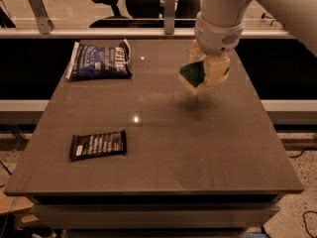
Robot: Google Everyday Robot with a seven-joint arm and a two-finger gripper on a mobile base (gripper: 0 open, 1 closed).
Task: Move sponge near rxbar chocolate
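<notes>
My gripper hangs over the right-centre of the table, shut on the sponge. The sponge shows its dark green top and pale yellow base, tilted, and is held in the air above the tabletop with a shadow beneath it. The rxbar chocolate, a flat black bar with white lettering, lies near the front left of the table, far from the sponge.
A dark blue chip bag lies at the back left of the table. A rail with posts runs behind the table, and an office chair stands beyond it. The table's right edge is close to my arm.
</notes>
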